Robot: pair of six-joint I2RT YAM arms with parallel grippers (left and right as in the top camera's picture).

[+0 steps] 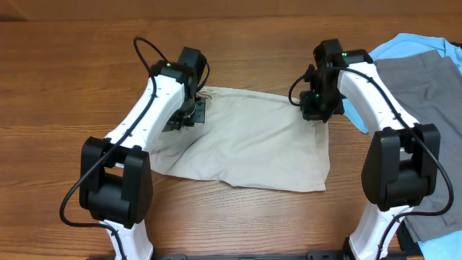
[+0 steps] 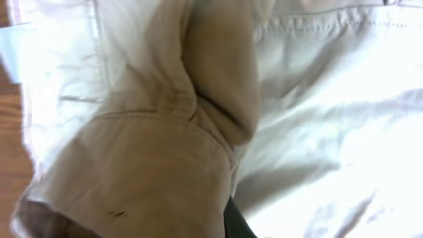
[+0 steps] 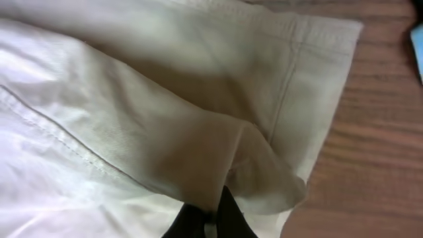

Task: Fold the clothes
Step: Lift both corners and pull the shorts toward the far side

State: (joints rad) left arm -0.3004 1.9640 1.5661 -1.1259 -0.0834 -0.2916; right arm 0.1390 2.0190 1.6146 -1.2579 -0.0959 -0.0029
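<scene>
**Shorts (image 1: 253,141) spread on table, a gripper at each far corner**

Shorts: pale beige, lying roughly flat in the middle of the wooden table (image 1: 72,65), between the left arm (image 1: 144,115) and the right arm (image 1: 375,94). The near edge runs uneven across the front, from beside the left arm's base to a squared corner just short of the right arm's base. Cloth in the middle is lightly creased, with a soft ridge rising toward the far left corner.

Left gripper (image 1: 189,112): raised above the table at the far left corner of the shorts. Its wrist view is filled with cloth. A thick, darker-shaded roll of fabric is heaped close to the lens, and brighter flat cloth with a line of stitching lies behind it. Only a sliver of one dark finger (image 2: 236,223) shows under the roll. The jaws are closed on the fabric.

Right gripper (image 1: 317,108): raised above the table at the far right corner. The wrist view shows its two dark fingertips (image 3: 231,221) drawn together with a raised fold of cloth pinched between them, so it grasps the shorts. Past the fold, a stitched hem and seam lie flat, the hem's corner resting on bare wood.

Farther off, right side: grey trousers (image 1: 426,79) lie just beyond the right arm, apart from the shorts. A light blue shirt (image 1: 408,45) sits under them, showing at the far right corner of the table and again at the near right edge.
</scene>
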